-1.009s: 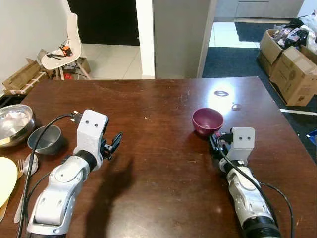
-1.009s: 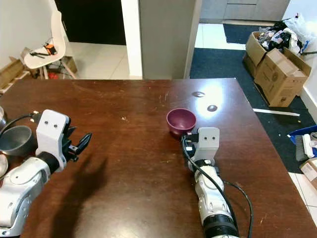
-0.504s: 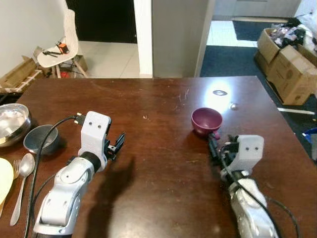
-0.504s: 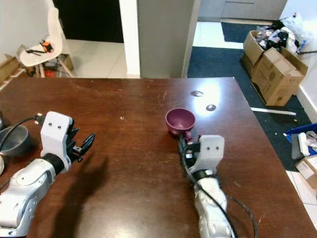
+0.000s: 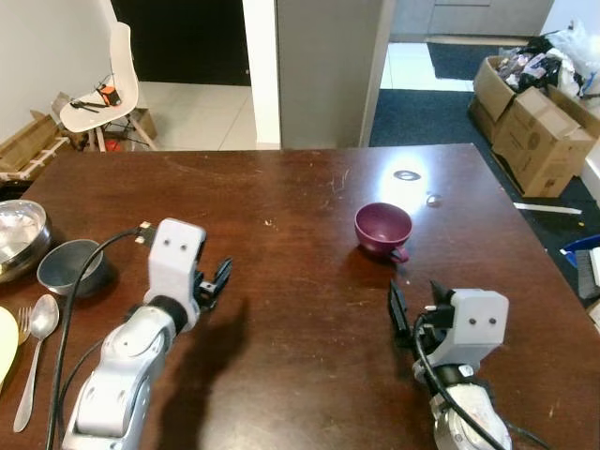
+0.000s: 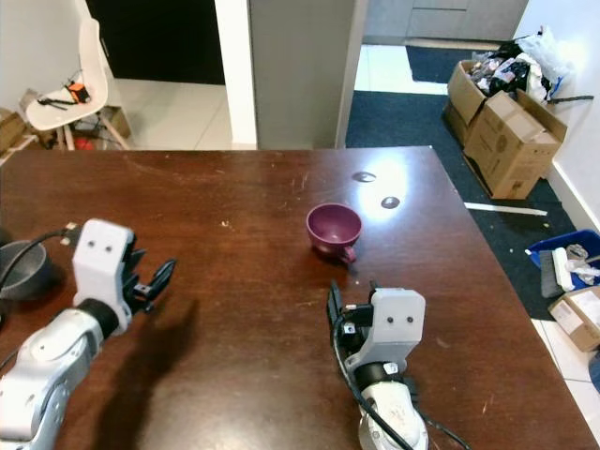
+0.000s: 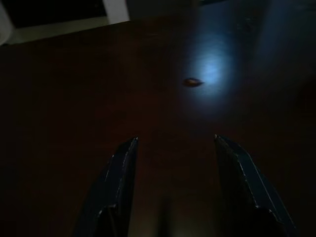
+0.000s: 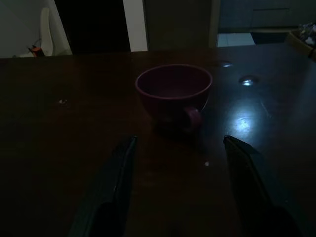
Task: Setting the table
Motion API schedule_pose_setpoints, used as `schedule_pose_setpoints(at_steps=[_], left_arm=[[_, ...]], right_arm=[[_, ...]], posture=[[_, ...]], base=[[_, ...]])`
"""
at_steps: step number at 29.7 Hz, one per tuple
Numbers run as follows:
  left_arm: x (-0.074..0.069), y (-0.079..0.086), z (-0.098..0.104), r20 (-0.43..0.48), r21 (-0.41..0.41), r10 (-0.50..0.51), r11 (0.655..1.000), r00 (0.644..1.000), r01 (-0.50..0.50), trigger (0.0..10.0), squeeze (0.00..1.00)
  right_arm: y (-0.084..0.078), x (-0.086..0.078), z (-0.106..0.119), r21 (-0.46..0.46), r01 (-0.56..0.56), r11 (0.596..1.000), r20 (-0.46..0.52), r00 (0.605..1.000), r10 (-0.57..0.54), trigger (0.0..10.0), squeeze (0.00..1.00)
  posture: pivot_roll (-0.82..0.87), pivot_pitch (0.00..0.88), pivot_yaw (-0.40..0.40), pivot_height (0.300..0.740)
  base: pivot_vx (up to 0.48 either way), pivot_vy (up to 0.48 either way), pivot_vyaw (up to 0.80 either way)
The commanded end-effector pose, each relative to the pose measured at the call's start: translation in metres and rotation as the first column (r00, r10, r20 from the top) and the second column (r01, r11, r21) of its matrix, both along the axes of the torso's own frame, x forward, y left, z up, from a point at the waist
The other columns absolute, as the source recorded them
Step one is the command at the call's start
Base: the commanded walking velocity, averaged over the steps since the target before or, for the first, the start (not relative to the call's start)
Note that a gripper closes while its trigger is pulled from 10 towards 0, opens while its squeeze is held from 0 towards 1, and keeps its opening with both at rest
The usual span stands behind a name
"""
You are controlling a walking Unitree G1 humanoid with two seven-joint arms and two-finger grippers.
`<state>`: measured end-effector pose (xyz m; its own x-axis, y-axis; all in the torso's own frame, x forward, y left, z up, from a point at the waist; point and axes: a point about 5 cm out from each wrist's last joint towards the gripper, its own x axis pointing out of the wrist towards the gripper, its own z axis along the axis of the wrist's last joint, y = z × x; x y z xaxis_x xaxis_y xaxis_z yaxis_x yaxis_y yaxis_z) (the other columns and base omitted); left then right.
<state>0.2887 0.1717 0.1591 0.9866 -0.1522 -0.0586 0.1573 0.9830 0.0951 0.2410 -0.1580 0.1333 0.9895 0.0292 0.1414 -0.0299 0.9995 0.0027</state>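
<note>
1. Head camera, left eye: the right gripper (image 5: 412,302) has pulled back toward the near edge of the dark wooden table (image 5: 309,197). One second ago it sat just beside the purple cup (image 5: 382,230); now it is clearly apart, fingers spread and empty. The cup stands upright right of centre, handle toward the robot. This looks like a placement just finished.
2. Same view, far left: one steel bowl (image 5: 19,236), one small grey bowl (image 5: 67,267), one spoon (image 5: 39,328), one fork (image 5: 21,323), and one yellow plate (image 5: 5,339) at the edge. These appear still to be laid.
3. Left wrist camera: the left gripper (image 7: 174,163) hovers over bare table, fingers apart, holding nothing.
4. Right wrist camera: the one cup sits beyond the two spread fingers (image 8: 116,175), untouched.
</note>
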Motion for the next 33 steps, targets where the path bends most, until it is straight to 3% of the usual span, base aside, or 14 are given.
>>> schedule_pose_setpoints(at_steps=[1,11,33], left_arm=[[0.000,0.006,-0.006,0.006,0.014,0.055,0.998,0.998,-0.055,10.0,0.00],[0.005,0.002,-0.002,0.049,-0.005,0.106,0.994,0.993,-0.105,10.0,0.00],[0.006,0.001,-0.002,0.069,-0.007,0.119,0.993,0.990,-0.119,10.0,0.00]], right_arm=[[-0.003,0.004,0.001,-0.005,0.006,1.000,-0.016,1.000,-0.006,10.0,0.00],[0.001,0.020,0.006,0.001,-0.013,1.000,-0.019,1.000,0.013,10.0,0.00],[0.006,0.021,0.001,0.011,-0.014,1.000,-0.042,0.999,0.014,10.0,0.00]], posture=[[-0.07,0.007,0.087,0.740],[-0.05,0.000,0.064,0.740],[-0.05,0.000,0.072,0.740]], base=[[0.000,0.000,0.00],[0.000,0.000,0.00],[-0.013,0.000,0.00]])
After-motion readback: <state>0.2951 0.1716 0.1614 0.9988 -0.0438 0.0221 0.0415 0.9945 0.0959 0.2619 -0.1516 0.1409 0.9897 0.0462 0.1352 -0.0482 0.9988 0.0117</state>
